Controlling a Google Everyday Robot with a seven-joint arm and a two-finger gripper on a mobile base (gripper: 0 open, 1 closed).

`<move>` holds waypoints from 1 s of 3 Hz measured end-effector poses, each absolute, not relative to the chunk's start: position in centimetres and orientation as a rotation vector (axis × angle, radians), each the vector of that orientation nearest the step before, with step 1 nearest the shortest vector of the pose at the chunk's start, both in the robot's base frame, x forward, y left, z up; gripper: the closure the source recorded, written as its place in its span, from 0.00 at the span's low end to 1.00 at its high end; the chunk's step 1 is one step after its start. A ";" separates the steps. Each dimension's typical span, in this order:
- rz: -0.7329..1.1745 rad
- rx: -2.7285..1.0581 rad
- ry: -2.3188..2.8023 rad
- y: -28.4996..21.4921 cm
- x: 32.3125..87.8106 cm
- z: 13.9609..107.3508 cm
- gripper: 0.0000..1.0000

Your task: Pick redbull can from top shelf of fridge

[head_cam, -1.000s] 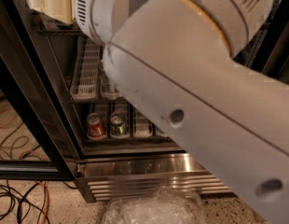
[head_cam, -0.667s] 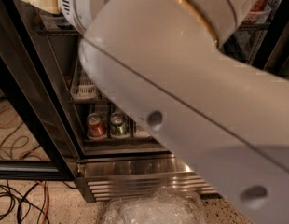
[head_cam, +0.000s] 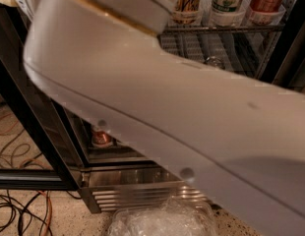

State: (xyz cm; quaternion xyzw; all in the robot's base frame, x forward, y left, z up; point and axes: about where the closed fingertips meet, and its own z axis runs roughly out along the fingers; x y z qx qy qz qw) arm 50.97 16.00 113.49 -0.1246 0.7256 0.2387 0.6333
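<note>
Because the robot's white arm (head_cam: 167, 122) crosses the camera view from upper left to lower right and covers most of it, only parts of the fridge (head_cam: 49, 146) can be inspected. The gripper is out of sight: the arm runs off the upper left edge, so the gripper lies somewhere beyond that edge, and whether it is open, closed or holding anything cannot be told. At the upper right a dark wire rack, judged to be the top shelf (head_cam: 226, 29), carries three tall drinks (head_cam: 228, 1) standing side by side in clear cups. None of them shows blue and silver panels, so the redbull can is not located; it is either behind the arm or outside the view. Lower down, a short red can (head_cam: 101, 136) stands on a lower rack, just above the louvred base (head_cam: 133, 191). Crumpled clear plastic (head_cam: 162, 220) and loose cables (head_cam: 19, 215) lie on the floor in front. Judgement: the arm is raised toward the shelf, no grasp is confirmed, and gripping, lifting and withdrawal remain unverified.
</note>
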 end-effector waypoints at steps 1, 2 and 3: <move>0.501 -0.286 1.688 18.4 52.3 111.6 0.00; 0.432 -0.301 1.718 20.9 53.0 110.5 0.00; 0.420 -0.301 1.721 20.7 53.1 110.3 0.00</move>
